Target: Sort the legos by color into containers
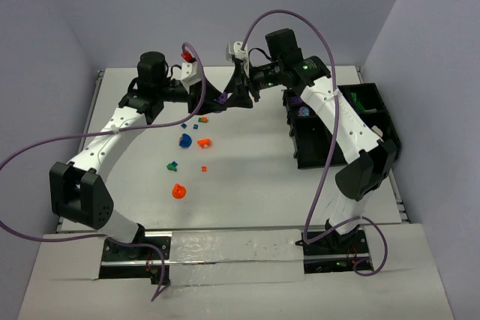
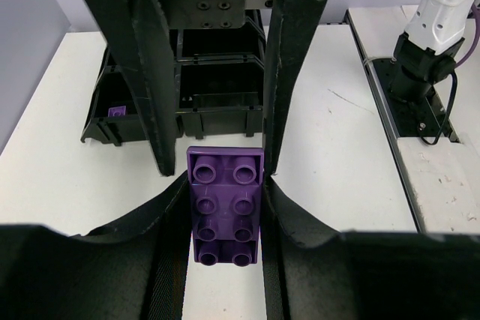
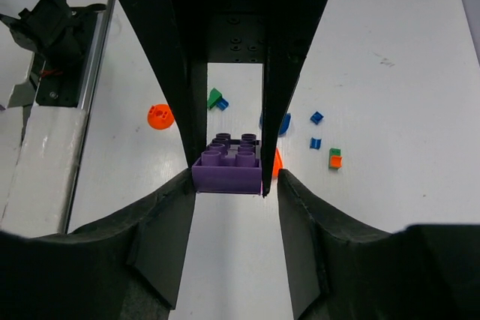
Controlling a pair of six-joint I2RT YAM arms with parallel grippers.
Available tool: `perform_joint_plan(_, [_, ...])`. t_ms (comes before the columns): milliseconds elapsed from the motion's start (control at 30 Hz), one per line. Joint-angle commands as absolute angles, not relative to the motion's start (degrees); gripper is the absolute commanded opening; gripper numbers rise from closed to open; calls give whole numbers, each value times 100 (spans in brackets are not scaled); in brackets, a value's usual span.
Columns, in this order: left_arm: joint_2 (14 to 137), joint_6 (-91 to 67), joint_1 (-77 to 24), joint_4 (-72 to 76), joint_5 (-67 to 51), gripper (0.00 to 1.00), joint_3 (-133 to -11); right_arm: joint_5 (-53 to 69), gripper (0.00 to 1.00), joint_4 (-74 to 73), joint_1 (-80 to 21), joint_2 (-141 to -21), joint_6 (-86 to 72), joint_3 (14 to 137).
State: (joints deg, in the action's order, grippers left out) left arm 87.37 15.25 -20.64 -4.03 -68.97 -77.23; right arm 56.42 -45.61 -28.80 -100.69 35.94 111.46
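Note:
A purple lego brick (image 1: 222,98) hangs in the air above the back middle of the table. My left gripper (image 2: 225,185) is shut on its long sides, with the brick (image 2: 225,207) studs-up between the pads. My right gripper (image 3: 232,177) faces it from the other side and stands open. Its fingers (image 2: 142,73) flank the brick's (image 3: 227,170) far end with a small gap on one side. The black containers (image 1: 375,110) stand at the right; one compartment (image 2: 105,121) holds a small purple piece (image 2: 116,111). Several loose legos lie on the table below, among them a blue piece (image 1: 185,140) and an orange one (image 1: 204,142).
An orange round piece (image 1: 178,192), a green-and-blue piece (image 1: 172,164) and a tiny orange piece (image 1: 203,168) lie left of centre. Purple cables loop over both arms. Grey walls close in the table at the back and sides.

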Motion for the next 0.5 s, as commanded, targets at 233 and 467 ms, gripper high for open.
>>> perform_joint_plan(233, [8669,1335,-2118,-102,-6881,21,-7875,5572,31,-4782,-3029,-10072,3841,11409])
perform_joint_plan(467, [8639,1217,-2100,-185,-6582,94,-7772,5377,0,-4677,-2990,-9992,3715,11348])
